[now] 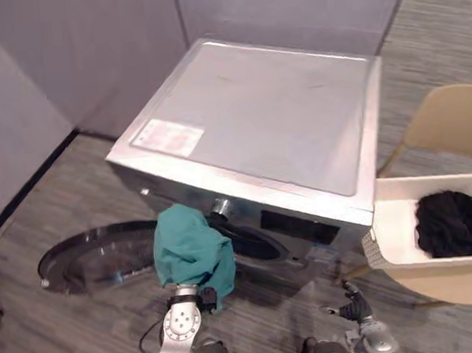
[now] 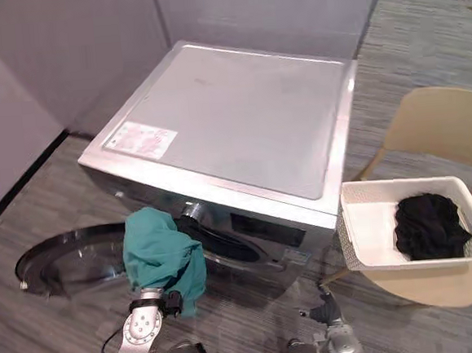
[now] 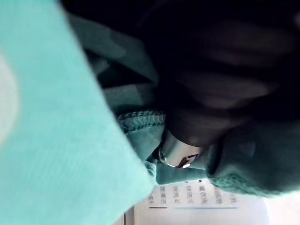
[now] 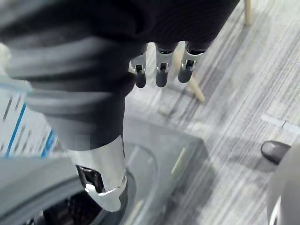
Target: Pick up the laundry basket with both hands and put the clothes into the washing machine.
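A teal garment (image 1: 191,249) hangs bunched over my left hand (image 3: 180,152) right in front of the washing machine's (image 1: 264,117) dark drum opening (image 1: 253,240). In the left wrist view the cloth wraps round the curled fingers. The white laundry basket (image 1: 395,229) sits on a tan chair (image 1: 452,123) to the right of the machine, with black clothes (image 1: 452,223) in it. My right hand (image 1: 356,299) hangs low between the machine and the chair, fingers (image 4: 161,70) straight and holding nothing.
The machine's round glass door (image 1: 95,257) is swung wide open to the left, low over the striped grey floor. Grey partition walls (image 1: 39,69) stand behind and left of the machine.
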